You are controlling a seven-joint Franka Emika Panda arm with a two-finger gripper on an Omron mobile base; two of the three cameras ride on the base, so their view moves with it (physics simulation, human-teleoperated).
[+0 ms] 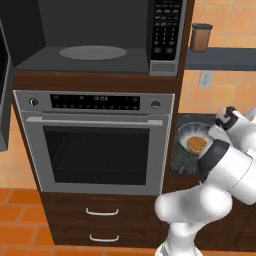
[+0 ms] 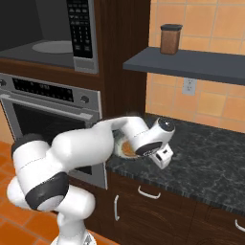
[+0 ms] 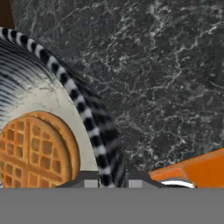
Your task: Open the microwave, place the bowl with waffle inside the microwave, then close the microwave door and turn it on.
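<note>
The microwave is sitting in the tall cabinet above the steel oven, its cavity standing open so that the round grey turntable is showing, with the keypad strip to the right of the cavity; the microwave door is swinging out at the far left edge of the left base view (seen almost edge-on). The bowl is resting on the dark speckled surface just right of the oven cabinet, and the waffle is lying flat inside it. In the hand view the bowl's striped rim is running down between the two finger tips of the pincer, one tip sitting inside the bowl beside the waffle and the other outside over the surface; the tips are standing close together with the rim between them, so the pincer is gripping the bowl by its rim. In the right base view the arm is bending down over the front corner of the surface, its hand covering most of the bowl; a brown jar is standing on the shelf above.
</note>
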